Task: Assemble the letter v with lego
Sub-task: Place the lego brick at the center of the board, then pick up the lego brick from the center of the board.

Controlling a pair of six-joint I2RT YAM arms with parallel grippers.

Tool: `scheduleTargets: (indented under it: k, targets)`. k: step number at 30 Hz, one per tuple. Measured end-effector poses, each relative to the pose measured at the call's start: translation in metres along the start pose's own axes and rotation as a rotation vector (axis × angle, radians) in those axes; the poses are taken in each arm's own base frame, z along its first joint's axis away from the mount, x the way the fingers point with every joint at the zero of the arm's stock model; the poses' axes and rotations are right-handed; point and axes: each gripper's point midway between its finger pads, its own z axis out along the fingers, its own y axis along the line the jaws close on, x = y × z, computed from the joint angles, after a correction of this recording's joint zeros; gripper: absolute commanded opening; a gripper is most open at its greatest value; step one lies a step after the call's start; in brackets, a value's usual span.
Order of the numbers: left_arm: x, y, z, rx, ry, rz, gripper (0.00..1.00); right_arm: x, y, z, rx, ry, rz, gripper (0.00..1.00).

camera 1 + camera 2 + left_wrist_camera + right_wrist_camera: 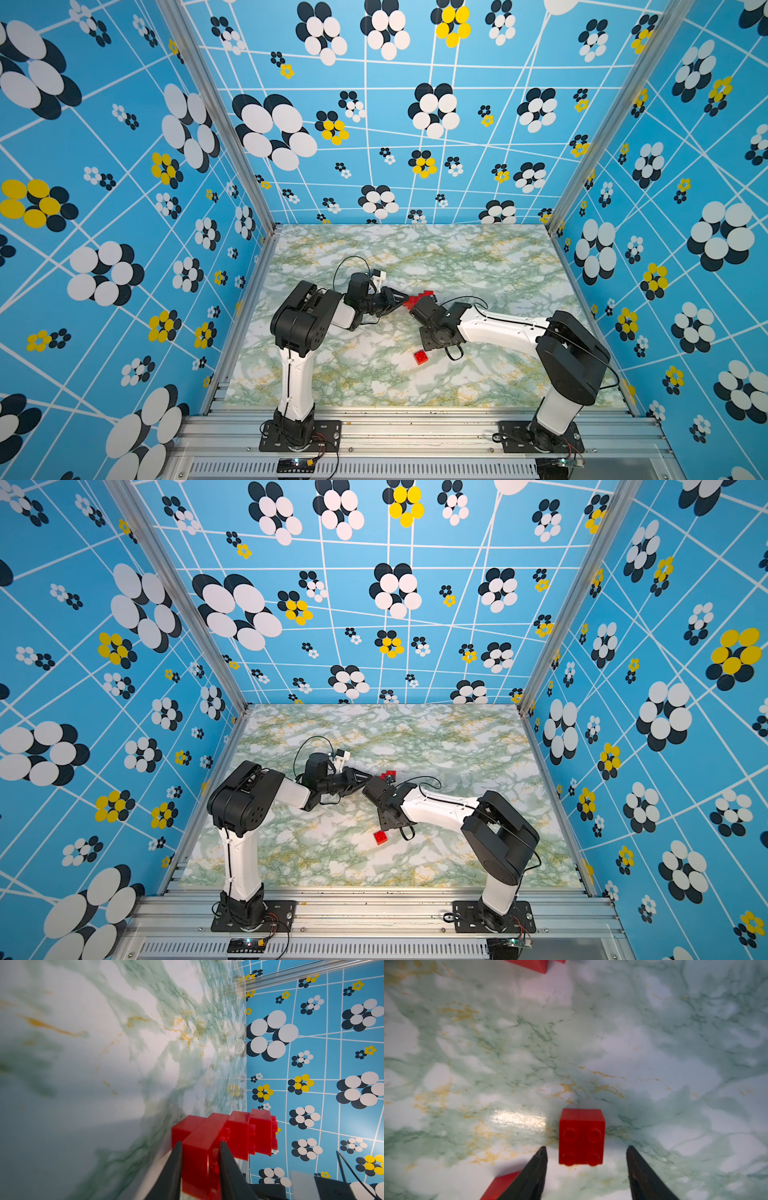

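Observation:
My left gripper (201, 1142) is shut on a stepped assembly of red lego bricks (239, 1132), held just above the marble table. In both top views the assembly (422, 296) (388, 776) sticks out from the left gripper (399, 300) toward the right arm's wrist (432, 316), which covers part of it. My right gripper (586, 1147) is open. A red square four-stud brick (581, 1136) sits between its fingertips (542, 1157) with a gap on each side. That brick is not joined to the assembly. Another loose red brick (420, 357) (380, 837) lies on the table nearer the front.
The green-veined marble table (478, 266) is boxed in by blue flower-patterned walls (415, 124) on three sides. An aluminium rail (415, 428) carrying both arm bases runs along the front. Other red pieces show at the edges of the right wrist view (527, 965) (502, 1185).

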Motion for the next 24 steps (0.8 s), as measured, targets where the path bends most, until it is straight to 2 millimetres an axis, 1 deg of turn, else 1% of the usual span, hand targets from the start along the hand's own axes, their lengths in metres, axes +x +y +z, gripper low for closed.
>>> scheduleTargets:
  k: [2,3,4,6,8,10,13,19,24]
  targets:
    - [0.000,0.000,0.000,0.000,0.000,0.000,0.00,-0.004,0.000,-0.015,0.004,-0.013,-0.016,0.61]
    - [0.000,0.000,0.000,0.000,0.000,0.000,0.00,-0.006,0.004,-0.022,0.001,-0.019,-0.029,0.61]
    - [0.000,0.000,0.000,0.000,0.000,0.000,0.00,-0.008,0.009,-0.029,-0.006,-0.026,-0.043,0.60]
    - [0.000,0.000,0.000,0.000,-0.001,0.000,0.00,-0.009,0.025,-0.044,-0.033,-0.037,-0.088,0.59]
    - [0.000,0.000,0.000,-0.001,-0.002,0.000,0.00,-0.002,0.039,-0.053,-0.066,-0.025,-0.129,0.59]
    - [0.000,0.000,0.000,-0.001,-0.002,0.001,0.00,0.007,0.050,-0.058,-0.095,0.004,-0.165,0.59]
    - [0.001,0.000,0.001,-0.001,-0.001,0.002,0.00,0.021,0.055,-0.052,-0.102,0.071,-0.200,0.61]
    - [0.001,0.000,0.001,-0.002,-0.001,0.003,0.00,0.040,0.058,-0.028,-0.082,0.176,-0.231,0.63]
    - [0.001,0.000,0.001,-0.003,-0.002,0.002,0.00,0.044,0.060,-0.019,-0.073,0.197,-0.236,0.56]
